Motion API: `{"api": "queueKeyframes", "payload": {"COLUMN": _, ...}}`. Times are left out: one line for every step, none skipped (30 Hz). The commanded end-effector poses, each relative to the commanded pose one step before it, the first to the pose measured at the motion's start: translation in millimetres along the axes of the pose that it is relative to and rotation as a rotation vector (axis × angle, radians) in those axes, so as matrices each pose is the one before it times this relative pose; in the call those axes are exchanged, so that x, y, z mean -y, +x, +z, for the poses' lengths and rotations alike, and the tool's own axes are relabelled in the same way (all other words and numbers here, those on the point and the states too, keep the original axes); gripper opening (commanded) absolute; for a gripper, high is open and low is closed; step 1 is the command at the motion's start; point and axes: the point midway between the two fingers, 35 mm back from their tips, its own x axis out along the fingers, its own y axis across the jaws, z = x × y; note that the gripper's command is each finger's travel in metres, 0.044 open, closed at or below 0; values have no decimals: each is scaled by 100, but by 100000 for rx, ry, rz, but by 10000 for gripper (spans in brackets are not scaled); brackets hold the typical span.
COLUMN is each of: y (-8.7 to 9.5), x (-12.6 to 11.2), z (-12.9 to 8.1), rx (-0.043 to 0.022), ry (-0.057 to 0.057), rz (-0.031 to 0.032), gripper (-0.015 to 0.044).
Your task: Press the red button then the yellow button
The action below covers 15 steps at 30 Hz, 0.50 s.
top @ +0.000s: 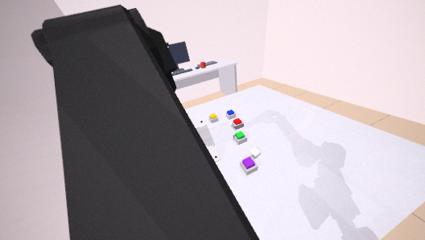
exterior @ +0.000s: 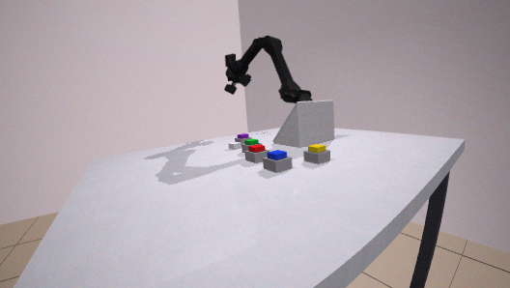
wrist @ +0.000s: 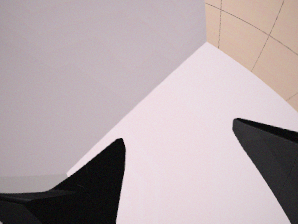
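Note:
The red button (top: 237, 121) (exterior: 256, 148) sits on a grey base, between the blue and green buttons. The yellow button (top: 213, 116) (exterior: 317, 148) stands apart, on the mount's side of the blue one. Both caps stand up from their bases. My gripper (exterior: 238, 85) (wrist: 179, 134) is open, its two black fingers wide apart with nothing between them. It hangs high above the table, far above the buttons. No button shows in the wrist view. In the top view the arm's dark link fills the left foreground, and the fingers cannot be made out.
A blue button (top: 230, 113) (exterior: 277, 155), a green button (top: 240, 135) (exterior: 251, 142) and a purple button (top: 249, 163) (exterior: 242, 136) stand near the red one. A small white block (top: 255, 152) (exterior: 234, 146) lies by the purple button. A grey wedge mount (exterior: 316, 123) carries the arm.

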Motion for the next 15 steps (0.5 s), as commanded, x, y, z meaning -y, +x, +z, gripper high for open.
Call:
{"api": "queueKeyframes", "payload": {"y": -38, "x": 224, "z": -10, "rx": -37, "ry": -486, "rz": -642, "gripper": 400}}
{"api": "queueKeyframes", "payload": {"y": -118, "x": 671, "z": -35, "rx": -133, "ry": -1463, "rz": -1924, "gripper": 400}}
{"api": "queueKeyframes", "payload": {"y": -206, "x": 1119, "z": -77, "rx": -289, "ry": -2450, "rz": -3202, "gripper": 400}}
{"api": "queueKeyframes", "payload": {"y": -302, "x": 1569, "z": -154, "rx": -547, "ry": -3457, "rz": -4468, "gripper": 400}}
{"api": "queueKeyframes", "payload": {"y": -405, "x": 2018, "z": -279, "rx": -943, "ry": -4494, "rz": -5709, "gripper": 400}}
{"api": "queueKeyframes", "payload": {"y": -516, "x": 2456, "z": -465, "rx": -1507, "ry": -5557, "rz": -6883, "gripper": 400}}
{"api": "queueKeyframes", "payload": {"y": -423, "x": 2044, "z": -513, "rx": -1552, "ry": -4717, "rz": -5671, "gripper": 400}}
{"api": "queueKeyframes", "payload": {"y": -263, "x": 1327, "z": -403, "rx": -1152, "ry": -3117, "rz": -3655, "gripper": 400}}
{"api": "queueKeyframes", "payload": {"y": -307, "x": 1506, "z": -510, "rx": -1448, "ry": -3598, "rz": -4124, "gripper": 400}}
{"api": "queueKeyframes", "payload": {"y": -331, "x": 1596, "z": -605, "rx": -1698, "ry": -3891, "rz": -4341, "gripper": 400}}
{"api": "queueKeyframes", "payload": {"y": -347, "x": 1643, "z": -696, "rx": -1926, "ry": -4099, "rz": -4436, "gripper": 400}}
{"api": "queueKeyframes", "payload": {"y": -357, "x": 1662, "z": -782, "rx": -2136, "ry": -4257, "rz": -4455, "gripper": 400}}
{"api": "queueKeyframes", "payload": {"y": -360, "x": 1653, "z": -859, "rx": -2316, "ry": -4358, "rz": -4398, "gripper": 400}}
{"api": "queueKeyframes", "payload": {"y": -337, "x": 1649, "z": -886, "rx": -2205, "ry": -4497, "rz": -4342, "gripper": 400}}
{"api": "queueKeyframes", "payload": {"y": -310, "x": 1633, "z": -902, "rx": -2046, "ry": -4619, "rz": -4266, "gripper": 400}}
